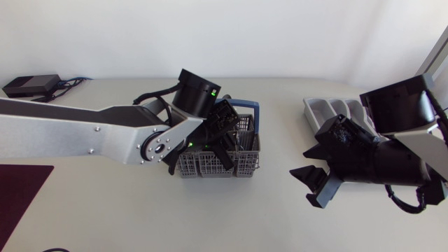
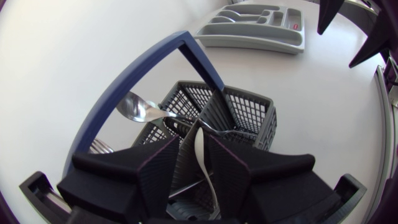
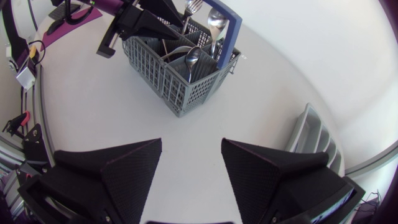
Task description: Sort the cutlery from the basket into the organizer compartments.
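Left jaws narrowly spread above grey mesh basket point(image 2: 249, 115), astride upright pale cutlery handle point(image 2: 200, 155), not pinching; right jaws wide, nearer grey plastic organizer point(image 1: 332, 110).

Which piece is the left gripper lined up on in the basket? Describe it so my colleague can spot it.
Find the grey basket with the blue handle mid-table; the left gripper is just above it. Between its fingers rises a slim, pale utensil handle, its head hidden in the basket. The spoon beside it instead leans its shiny bowl out by the blue handle.
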{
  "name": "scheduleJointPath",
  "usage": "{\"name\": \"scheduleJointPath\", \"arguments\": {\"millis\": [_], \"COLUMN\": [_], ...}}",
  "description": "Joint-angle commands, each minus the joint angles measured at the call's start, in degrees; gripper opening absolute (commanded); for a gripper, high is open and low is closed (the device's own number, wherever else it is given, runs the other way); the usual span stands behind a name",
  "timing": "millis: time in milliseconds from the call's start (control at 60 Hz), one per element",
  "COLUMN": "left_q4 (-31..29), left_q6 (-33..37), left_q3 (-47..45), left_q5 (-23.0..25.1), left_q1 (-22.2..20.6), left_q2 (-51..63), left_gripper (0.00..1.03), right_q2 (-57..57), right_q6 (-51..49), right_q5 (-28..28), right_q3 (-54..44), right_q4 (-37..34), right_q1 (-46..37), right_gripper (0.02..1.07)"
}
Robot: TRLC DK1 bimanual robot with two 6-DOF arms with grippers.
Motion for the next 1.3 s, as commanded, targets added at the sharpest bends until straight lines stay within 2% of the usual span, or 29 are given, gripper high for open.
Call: {"name": "scheduleJointPath", "arguments": {"millis": [0,50,367,1000,1283], "left_q4": [-1.12,-1.38,-1.12,3.71,1.52], "left_q6": [0.92,1.1,2.59,6.46,6.81], "left_q3": [2.23,2.23,2.23,2.94,5.57], "left_q5": [-1.09,-1.36,-4.87,-12.43,-14.63], "left_q1": [-0.9,-1.25,-1.96,-4.06,-4.77], "left_q2": [2.38,2.82,4.75,9.59,11.43], "left_gripper": [0.36,0.38,0.39,0.38,0.38], "right_q2": [-0.42,-0.51,-0.69,-2.18,-2.71], "right_q6": [-0.72,-0.9,-0.81,-0.64,-0.55], "right_q5": [-0.42,-0.42,-0.77,-0.95,-0.95], "right_q3": [-1.83,-1.91,-2.0,-2.62,-2.7], "right_q4": [0.75,0.75,0.93,0.49,0.14], "right_q1": [0.23,0.23,0.32,0.75,1.02], "right_gripper": [0.72,0.72,0.74,0.74,0.74]}}
